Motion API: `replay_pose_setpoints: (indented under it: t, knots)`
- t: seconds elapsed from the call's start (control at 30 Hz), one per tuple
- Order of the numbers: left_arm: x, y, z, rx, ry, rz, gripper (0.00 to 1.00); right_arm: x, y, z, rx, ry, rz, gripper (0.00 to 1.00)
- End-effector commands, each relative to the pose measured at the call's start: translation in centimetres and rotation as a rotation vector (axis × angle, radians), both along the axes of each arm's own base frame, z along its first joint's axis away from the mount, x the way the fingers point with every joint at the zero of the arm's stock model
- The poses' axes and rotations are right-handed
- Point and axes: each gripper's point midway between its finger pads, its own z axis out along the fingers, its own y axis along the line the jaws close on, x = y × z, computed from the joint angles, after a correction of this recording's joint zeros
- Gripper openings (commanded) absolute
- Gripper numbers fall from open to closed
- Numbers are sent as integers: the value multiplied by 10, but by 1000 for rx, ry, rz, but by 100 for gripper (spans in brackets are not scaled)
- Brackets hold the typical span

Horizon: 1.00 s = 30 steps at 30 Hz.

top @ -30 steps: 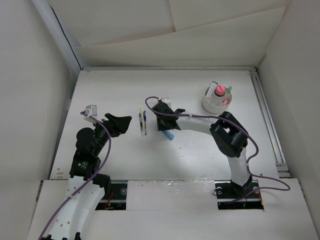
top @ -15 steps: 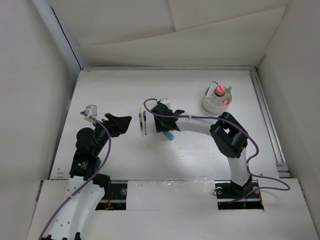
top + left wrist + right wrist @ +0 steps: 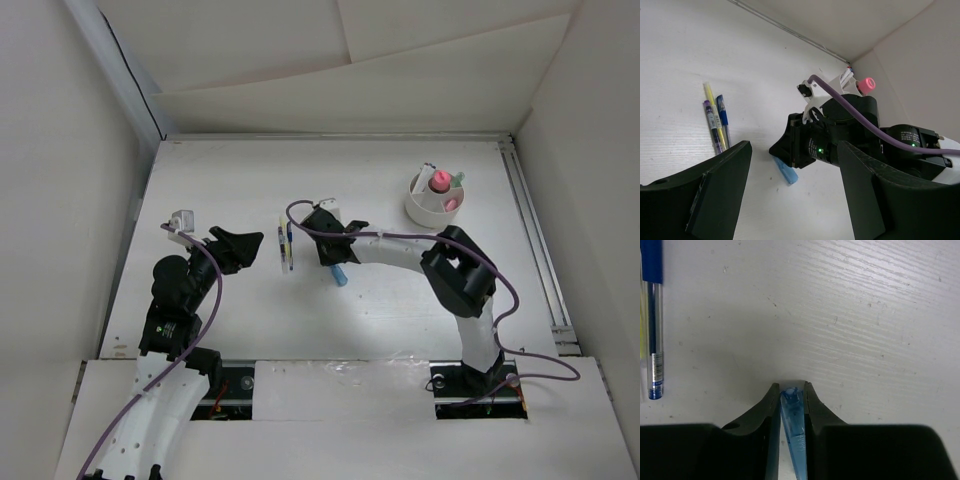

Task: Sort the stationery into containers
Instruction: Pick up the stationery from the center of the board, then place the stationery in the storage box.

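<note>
Right end effector, closed narrow on the blue marker lying on the worktop, seems to pinch one end, so lifting could swing it loose.

arms: white links, black joints | cables: purple | wrist: green LEDs

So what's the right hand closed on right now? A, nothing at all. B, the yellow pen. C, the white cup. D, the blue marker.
D: the right wrist view shows the right hand pinching the blue marker from both sides, while the blue pen lies off to the side, untouched.
</note>
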Motion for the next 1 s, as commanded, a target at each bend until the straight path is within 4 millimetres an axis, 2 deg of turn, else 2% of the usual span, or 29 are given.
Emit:
replay_pose_setpoints:
  t: [0.0, 0.1, 0.17, 0.3, 0.43, 0.47, 0.5, 0.53, 0.57, 0.6, 0.67, 0.73, 0.77, 0.8, 0.83, 0.87, 0.97]
  knots:
    - [0, -2, 12, -13, -52, -11, 66, -8, -13, 8, -50, -7, -1, 14]
    - [0, -2, 12, -13, -52, -11, 66, -6, -13, 12, -42, -18, -14, 6]
    - [0, -2, 12, -13, -52, -11, 66, -4, -10, 26, -11, -43, -15, 0]
    - [0, -2, 12, -13, -52, -11, 66, 1, -10, 51, 42, -70, -21, 0]
    - [0, -1, 12, -12, -52, -2, 66, 13, -14, 83, 119, -111, -34, 0]
    - [0, -1, 12, -12, -52, -2, 66, 12, -14, 96, 142, -131, -34, 0]
    - [0, -1, 12, -12, -52, -2, 66, 17, -19, 103, 153, -142, -48, 0]
    - [0, -1, 12, -12, -52, -2, 66, 20, -25, 118, 183, -161, -59, 0]
    - [0, -1, 12, -12, -52, -2, 66, 24, -29, 118, 176, -164, -63, 0]
    - [0, -1, 12, -12, -52, -2, 66, 27, -36, 137, 200, -199, -83, 0]
    - [0, -1, 12, -12, -52, -2, 66, 43, -61, 157, 221, -241, -148, 0]
    - [0, -1, 12, -12, -52, -2, 66, 55, -83, 194, 279, -313, -201, 0]
    - [0, -1, 12, -12, -52, -2, 66, 70, -110, 206, 288, -353, -270, 0]
    - [0, -1, 12, -12, -52, -2, 66, 75, -127, 216, 298, -376, -306, 0]
    - [0, -1, 12, -12, -52, -2, 66, 81, -140, 244, 358, -434, -338, 0]
    - [0, -1, 12, -12, -52, -2, 66, 93, -173, 256, 366, -477, -411, 0]
    - [0, -1, 12, -12, -52, -2, 66, 101, -223, 290, 450, -583, -552, 0]
